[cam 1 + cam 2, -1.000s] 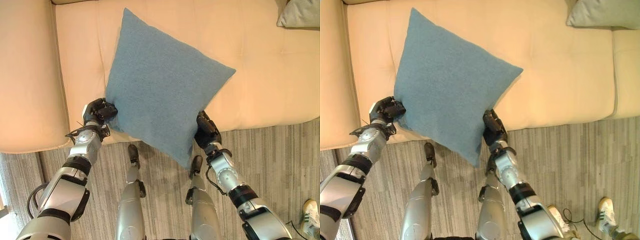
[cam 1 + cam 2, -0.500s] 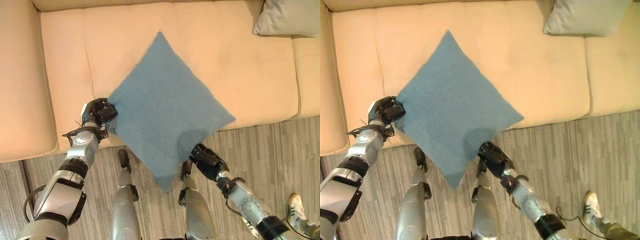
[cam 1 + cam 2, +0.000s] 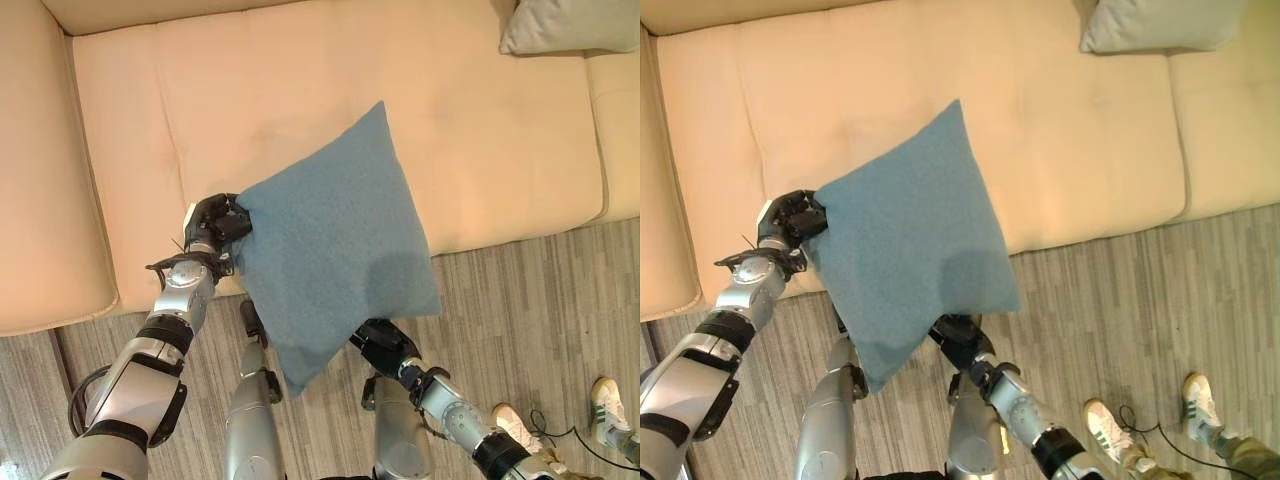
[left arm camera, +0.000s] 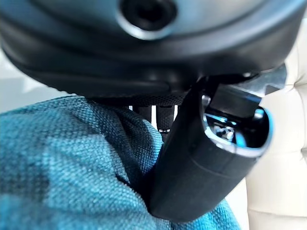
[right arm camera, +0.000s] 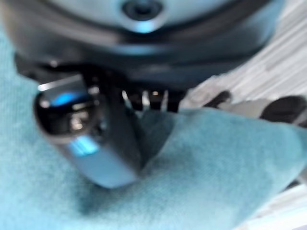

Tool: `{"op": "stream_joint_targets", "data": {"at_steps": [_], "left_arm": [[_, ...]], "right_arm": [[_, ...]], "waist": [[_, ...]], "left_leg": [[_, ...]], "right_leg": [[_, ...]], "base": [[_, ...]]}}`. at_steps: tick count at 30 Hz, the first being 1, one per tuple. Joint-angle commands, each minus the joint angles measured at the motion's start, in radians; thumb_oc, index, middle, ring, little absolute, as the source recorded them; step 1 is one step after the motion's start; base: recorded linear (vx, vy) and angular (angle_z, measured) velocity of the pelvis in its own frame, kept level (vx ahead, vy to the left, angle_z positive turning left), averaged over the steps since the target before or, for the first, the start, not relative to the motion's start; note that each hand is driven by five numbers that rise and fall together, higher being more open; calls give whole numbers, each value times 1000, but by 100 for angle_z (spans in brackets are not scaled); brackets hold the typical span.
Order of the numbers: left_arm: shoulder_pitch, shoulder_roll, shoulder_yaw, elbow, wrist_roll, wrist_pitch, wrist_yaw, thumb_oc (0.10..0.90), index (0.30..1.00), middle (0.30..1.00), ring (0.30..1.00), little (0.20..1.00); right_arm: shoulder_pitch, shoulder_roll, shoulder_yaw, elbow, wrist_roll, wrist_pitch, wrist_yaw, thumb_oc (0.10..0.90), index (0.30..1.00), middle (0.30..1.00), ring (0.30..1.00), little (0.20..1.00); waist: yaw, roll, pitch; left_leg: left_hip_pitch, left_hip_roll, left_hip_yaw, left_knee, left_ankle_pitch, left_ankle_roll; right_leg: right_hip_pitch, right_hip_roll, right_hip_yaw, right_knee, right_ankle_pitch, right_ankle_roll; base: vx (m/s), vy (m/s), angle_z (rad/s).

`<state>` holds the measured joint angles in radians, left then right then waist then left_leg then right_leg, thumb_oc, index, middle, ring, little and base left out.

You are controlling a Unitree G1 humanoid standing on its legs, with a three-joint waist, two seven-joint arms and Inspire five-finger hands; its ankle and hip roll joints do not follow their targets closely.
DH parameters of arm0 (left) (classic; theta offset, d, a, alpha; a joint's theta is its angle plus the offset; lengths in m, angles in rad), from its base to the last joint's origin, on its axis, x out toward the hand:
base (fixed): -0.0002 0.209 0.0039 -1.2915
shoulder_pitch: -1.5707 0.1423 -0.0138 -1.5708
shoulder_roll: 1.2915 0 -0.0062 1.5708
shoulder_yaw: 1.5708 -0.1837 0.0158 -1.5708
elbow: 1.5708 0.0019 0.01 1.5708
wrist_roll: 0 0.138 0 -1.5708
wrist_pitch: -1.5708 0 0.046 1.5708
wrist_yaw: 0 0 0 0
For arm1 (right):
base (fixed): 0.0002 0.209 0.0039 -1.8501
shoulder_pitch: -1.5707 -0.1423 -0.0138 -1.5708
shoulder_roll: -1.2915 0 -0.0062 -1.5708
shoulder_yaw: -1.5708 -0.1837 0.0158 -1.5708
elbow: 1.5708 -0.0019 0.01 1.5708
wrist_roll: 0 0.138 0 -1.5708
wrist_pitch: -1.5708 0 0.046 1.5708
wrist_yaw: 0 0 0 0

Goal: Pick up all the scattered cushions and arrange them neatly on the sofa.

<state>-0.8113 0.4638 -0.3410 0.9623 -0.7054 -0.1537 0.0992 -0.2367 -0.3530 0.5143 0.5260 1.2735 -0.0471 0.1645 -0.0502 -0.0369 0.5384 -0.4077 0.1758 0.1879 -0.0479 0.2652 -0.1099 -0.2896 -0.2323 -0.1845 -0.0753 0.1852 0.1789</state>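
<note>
Sofa point(image 3: 300, 90): cream upholstery, long seat with a stitched seam, one arm at its left end; striped grey floor point(image 3: 560, 290) in front of it.

Left hand point(image 3: 218, 222): over the sofa's front edge, towards its left end. Clenched on the left corner of the blue cushion; the left wrist view has the thumb pressed into bunched blue weave.

Blue cushion point(image 3: 335, 245): square, woven cover, held in the air by the left hand. Its upper part hangs over the sofa seat, its lower corner over the floor before the sofa.

Right hand point(image 3: 383, 345): below the cushion's lower edge, out in front of the sofa. The right wrist view shows its thumb resting against blue fabric; the hand is open, not pinching that edge.

Grey cushion point(image 3: 570, 28): lying on the sofa seat at its far right, against the back.

Person's shoes point(image 3: 612, 405): white with dark stripes, on the floor right of the sofa front.

Handling, judged: light and soft; the cover dents and bunches under the left thumb, sags from a single corner, not fragile, weave unlikely to slip. Best taken at two opposite corners or edges.

Markings: no label or writing legible on either cushion.
</note>
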Motion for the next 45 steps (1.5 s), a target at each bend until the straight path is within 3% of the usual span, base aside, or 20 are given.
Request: {"op": "stream_joint_targets", "data": {"at_steps": [1,3,4,10,18,21,23,25,27,28,29,30,31,32,33,35,37,40,43,45], "left_arm": [[-64,-149,-53,-68,-4,-47,-30,400,300,300,300,300],[-65,-155,-60,-65,-16,-44,-31,400,300,300,300,300],[-61,-155,-63,-81,-21,-45,-31,400,300,300,300,300],[-18,-165,-54,-199,-94,-50,-36,400,300,300,300,300],[181,-131,-64,-486,-145,-45,-75,400,300,300,300,300],[229,-73,-41,-580,-139,-41,-76,400,300,300,300,300],[203,-3,-12,-594,-138,-41,-64,400,300,300,300,300],[168,17,-12,-572,-135,-41,-53,400,300,300,300,300],[126,70,0,-576,-114,-43,-36,400,300,300,300,300],[113,80,4,-568,-111,-45,-28,400,300,300,300,300],[41,115,-7,-532,-90,-59,-16,400,300,300,300,300],[12,127,-8,-525,-85,-64,-9,400,300,300,300,300],[11,127,-8,-525,-85,-64,-9,400,300,300,300,300],[-52,157,-30,-529,-61,-67,10,400,300,300,300,300],[-54,156,-31,-529,-62,-67,11,400,300,300,300,300],[-118,188,-67,-513,-24,-62,26,400,300,300,300,300],[-176,199,-82,-490,-3,-62,47,400,300,300,300,300],[-243,191,-108,-486,20,-66,72,400,300,300,300,300],[-297,175,-138,-470,19,-72,72,400,300,300,300,300],[-314,141,-147,-453,10,-68,69,400,300,300,300,300]], "right_arm": [[-229,190,-44,-213,18,-169,63,800,900,900,900,900],[-264,182,-46,-203,-35,-199,21,800,900,900,900,900],[-265,175,-65,-216,-55,-199,6,400,300,300,300,300],[-286,145,-153,-226,-135,-224,-74,400,300,300,300,300],[-276,-1,-263,-304,-314,-199,-154,400,300,300,300,300],[-338,-54,-233,-284,-390,-167,-170,400,300,300,300,300],[-424,-100,-192,-239,-430,-141,-175,400,300,300,300,300],[-445,-99,-180,-227,-425,-129,-174,400,300,300,300,300],[-472,-99,-162,-229,-433,-121,-178,400,300,300,300,300],[-483,-106,-148,-223,-449,-119,-176,400,300,300,300,300],[-523,-118,-145,-197,-486,-127,-187,400,300,300,300,300],[-535,-111,-136,-191,-491,-122,-185,400,300,300,300,300],[-536,-112,-136,-191,-491,-122,-185,400,300,300,300,300],[-540,-111,-134,-168,-518,-111,-199,400,300,300,300,300],[-540,-112,-135,-168,-518,-111,-199,400,300,300,300,300],[-549,-120,-131,-163,-553,-100,-205,400,300,300,300,300],[-591,-124,-128,-138,-570,-98,-222,400,300,300,300,300],[-631,-135,-126,-142,-581,-101,-239,400,300,300,300,300],[-686,-156,-122,-134,-600,-106,-263,400,300,300,300,300],[-717,-168,-121,-122,-633,-101,-281,400,300,300,300,300]], "waist": [[14,55,-18],[11,58,-18],[9,60,-18],[3,67,-19],[8,98,-114],[34,118,-138],[77,124,-131],[88,123,-144],[115,127,-187],[135,131,-202],[164,112,-218],[169,107,-234],[170,110,-237],[187,72,-273],[188,73,-275],[194,32,-287],[182,25,-271],[153,29,-254],[124,28,-235],[102,28,-225]], "left_leg": [[-64,41,-65,175,-136,-65],[-60,40,-62,171,-135,-65],[-56,39,-60,171,-137,-65],[-6,43,-60,176,-150,-64],[153,78,-70,198,-195,-61],[168,90,-97,306,-211,-66],[136,81,-150,508,-130,-103],[113,92,-145,480,-112,-104],[80,121,-109,351,-115,-86],[61,125,-112,264,-84,-90],[25,121,-146,165,-80,-102],[19,118,-164,171,-72,-96],[15,120,-165,170,-70,-95],[-6,97,-176,219,-83,-82],[-9,99,-176,219,-82,-81],[-12,69,-159,289,-134,-49],[14,48,-141,304,-172,-14],[62,26,-136,290,-218,14],[105,3,-122,286,-255,8],[133,0,-123,283,-277,-8]], "right_leg": [[-53,-81,-9,125,-78,38],[-50,-83,-7,125,-78,39],[-47,-83,-6,126,-78,39],[-6,-86,-2,145,-97,36],[81,-61,33,312,-243,13],[143,-44,13,339,-300,-22],[230,-45,-22,353,-341,-62],[257,-43,-44,345,-364,-64],[293,-32,-58,327,-384,-43],[306,-24,-59,318,-388,-35],[331,-28,-64,321,-402,-17],[344,-27,-67,325,-408,-5],[342,-23,-67,322,-403,-6],[385,-42,-67,335,-403,20],[382,-40,-67,332,-399,20],[347,-82,-40,435,-320,44],[287,-111,-10,575,-192,51],[170,-103,8,654,-161,33],[123,-98,-66,523,-226,9],[96,-110,-97,356,-203,12]], "base": [[3,37,0],[0,0,0],[0,0,0],[10,-5,0],[138,-80,-1],[171,-153,6],[119,-165,10],[151,-45,19],[324,107,45],[446,239,53],[438,260,32],[311,181,21],[435,226,15],[313,149,8],[430,207,-17],[217,182,-30],[188,269,5],[192,158,21],[266,73,24],[241,-87,23]]}}
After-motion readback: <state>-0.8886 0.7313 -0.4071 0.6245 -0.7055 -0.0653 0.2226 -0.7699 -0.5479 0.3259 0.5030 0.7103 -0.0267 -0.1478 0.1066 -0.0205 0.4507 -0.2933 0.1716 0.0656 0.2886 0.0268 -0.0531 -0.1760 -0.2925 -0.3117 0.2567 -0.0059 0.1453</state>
